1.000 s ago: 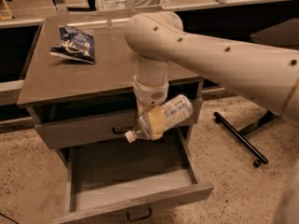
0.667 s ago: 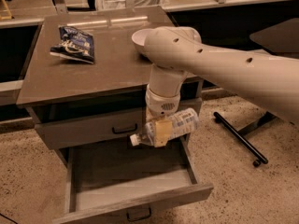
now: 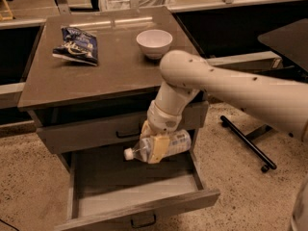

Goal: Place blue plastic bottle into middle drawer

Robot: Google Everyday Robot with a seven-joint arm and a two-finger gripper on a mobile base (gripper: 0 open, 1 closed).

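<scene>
The blue plastic bottle [image 3: 171, 144] is clear with a white cap pointing left and a pale label. It lies on its side in my gripper [image 3: 155, 147], whose yellowish fingers [image 3: 160, 149] are shut around its middle. The bottle hangs above the back of the open middle drawer [image 3: 139, 195], which is pulled out toward the front, its floor bare, with a dark handle on its front panel. The upper handled front [image 3: 86, 133] is closed just behind and left of my gripper.
On the cabinet top [image 3: 53, 83] lie a dark blue snack bag [image 3: 77, 44] at the back left and a white bowl [image 3: 154, 42] at the back right. A black wheeled base [image 3: 248, 141] stands on the speckled floor to the right.
My arm has moved down and forward, carrying the bottle from the level of the upper front down over the open drawer. The white bowl, hidden by the arm before, now shows.
</scene>
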